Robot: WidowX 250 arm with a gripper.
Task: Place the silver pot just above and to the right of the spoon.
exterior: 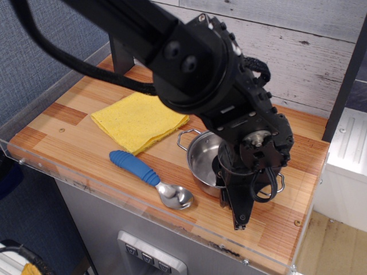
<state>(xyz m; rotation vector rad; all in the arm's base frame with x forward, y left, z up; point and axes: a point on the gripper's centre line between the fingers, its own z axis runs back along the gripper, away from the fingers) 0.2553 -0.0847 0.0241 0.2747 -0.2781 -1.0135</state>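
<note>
— Right, what's the gripper (238,215) doing?

— I can't tell if it's open or closed; my arm's black bulk hides the right side of the silver pot (207,162). One finger hangs down past the rim.

— And the pot?

— On the wooden counter (74,109), just up and right of the spoon (152,179). A yellow cloth (139,118) lies behind, whitewashed planks (298,46) beyond.

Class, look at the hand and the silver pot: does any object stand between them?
Nothing visible does. The hand hangs right at the silver pot, one finger reaching down over its near right rim. The spoon and yellow cloth lie off to the left, out of the way.
</note>
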